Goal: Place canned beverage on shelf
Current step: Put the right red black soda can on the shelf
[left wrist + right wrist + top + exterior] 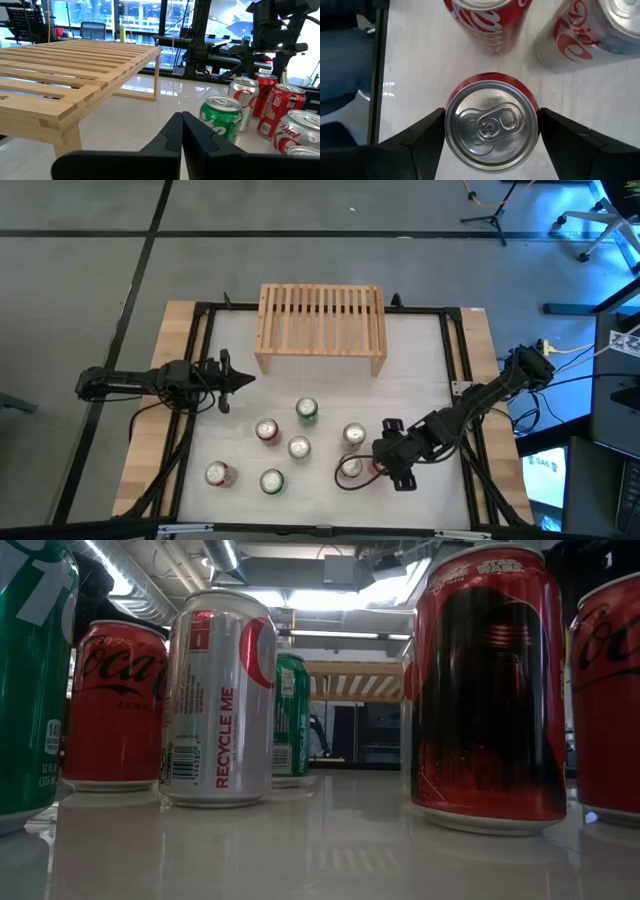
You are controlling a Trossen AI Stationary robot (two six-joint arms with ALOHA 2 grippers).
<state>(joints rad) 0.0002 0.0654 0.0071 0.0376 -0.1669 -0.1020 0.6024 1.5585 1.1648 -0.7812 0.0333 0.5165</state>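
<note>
1. Eight cans stand on the white tabletop (420, 370) in the high view, all in its near half; the slatted wooden shelf (321, 327) sits at the far edge with bare table between it and the nearest green can (307, 411). The right gripper (372, 467) is low at the near right, around a red can (352, 468); the left gripper (238, 380) waits at the left side, level with the shelf's front.
2. Low view: cans fill the foreground, a dark red Coca-Cola can (490, 685) largest, and the shelf (360, 680) shows far behind between them.
3. Left wrist view: the left gripper's fingers (172, 135) are pressed together, empty; the shelf (75, 75) is beside them, a green can (221, 119) ahead.
4. Right wrist view: the red can (491, 127) stands upright between the two fingers (427, 132), which are part open at its top; two other cans stand just beyond.
</note>
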